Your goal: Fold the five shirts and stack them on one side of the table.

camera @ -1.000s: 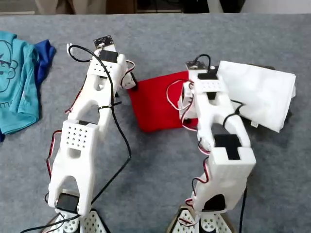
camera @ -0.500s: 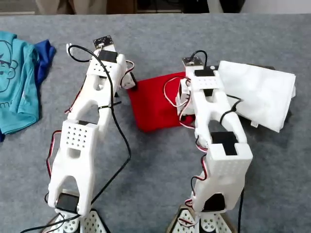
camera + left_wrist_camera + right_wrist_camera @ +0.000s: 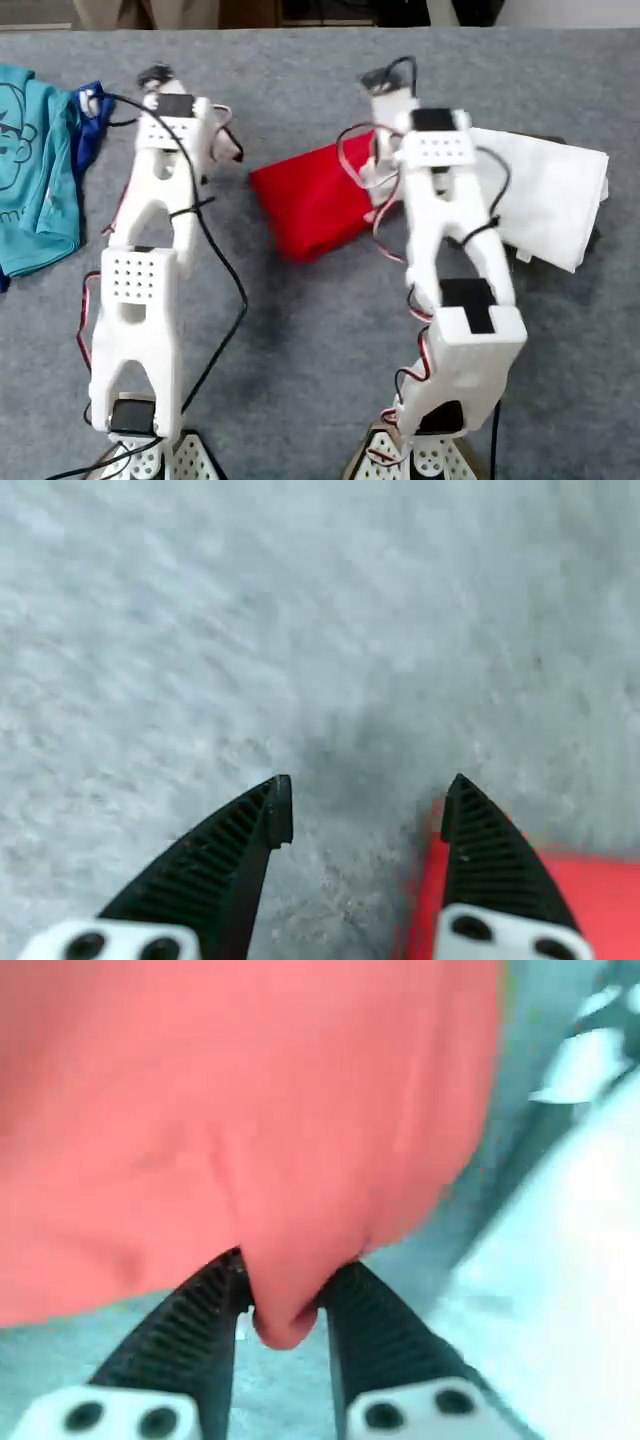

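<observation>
**High view.** Two white robot arms stood side by side on a grey table cover [image 3: 300,350]. A folded red shirt [image 3: 305,205] lay tilted between them, near the middle of the table. The right arm [image 3: 450,250] reached over that shirt's right-hand edge, and its wrist covered the spot where the gripper met the cloth. Just past it, to the right, lay a folded white shirt [image 3: 545,200], partly under the arm. The left arm [image 3: 140,290] stretched toward the far left of the table, apart from the red shirt. A teal shirt [image 3: 35,170] lay bunched at the left edge, with a blue shirt [image 3: 92,115] tucked against its far side.

**Left wrist view.** The left gripper [image 3: 365,805] hung spread wide above the grey cover [image 3: 300,630], with nothing between its black ribbed fingers [image 3: 215,865]. A corner of the red shirt [image 3: 590,900] showed just beyond one finger.

**Right wrist view.** The right gripper [image 3: 285,1290] pinched a small fold of the red shirt [image 3: 250,1110] between its fingers [image 3: 180,1345]. The cloth bulged above the pinch. The white shirt [image 3: 560,1260] lay close beside it, and a strip of grey cover [image 3: 70,1345] showed beneath.
</observation>
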`<state>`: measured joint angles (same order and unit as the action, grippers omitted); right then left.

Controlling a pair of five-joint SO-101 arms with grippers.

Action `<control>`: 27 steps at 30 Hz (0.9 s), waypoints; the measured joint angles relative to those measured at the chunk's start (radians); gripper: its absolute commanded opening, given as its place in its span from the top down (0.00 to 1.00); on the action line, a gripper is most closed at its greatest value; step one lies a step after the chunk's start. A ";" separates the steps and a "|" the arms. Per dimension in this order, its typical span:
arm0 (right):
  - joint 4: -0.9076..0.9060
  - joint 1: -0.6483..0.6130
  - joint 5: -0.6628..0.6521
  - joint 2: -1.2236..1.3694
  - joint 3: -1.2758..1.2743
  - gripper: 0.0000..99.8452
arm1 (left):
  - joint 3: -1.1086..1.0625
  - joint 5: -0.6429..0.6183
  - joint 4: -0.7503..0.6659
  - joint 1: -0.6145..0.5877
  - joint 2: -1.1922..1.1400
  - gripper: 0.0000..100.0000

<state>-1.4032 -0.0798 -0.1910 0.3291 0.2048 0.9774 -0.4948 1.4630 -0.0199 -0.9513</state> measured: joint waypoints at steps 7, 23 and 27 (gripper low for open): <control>-0.089 0.180 -0.146 0.000 0.196 1.00 | 0.008 0.000 0.000 -0.011 0.000 0.75; -0.098 0.565 -0.379 0.000 0.273 1.00 | 0.014 0.000 0.000 -0.011 -0.040 0.75; -0.098 0.611 -0.381 0.000 0.273 1.00 | 0.044 0.000 0.000 -0.011 -0.071 0.75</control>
<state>-1.5014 0.5309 -0.5715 0.3291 0.4780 1.0219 -0.4948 1.4630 -0.0307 -1.0219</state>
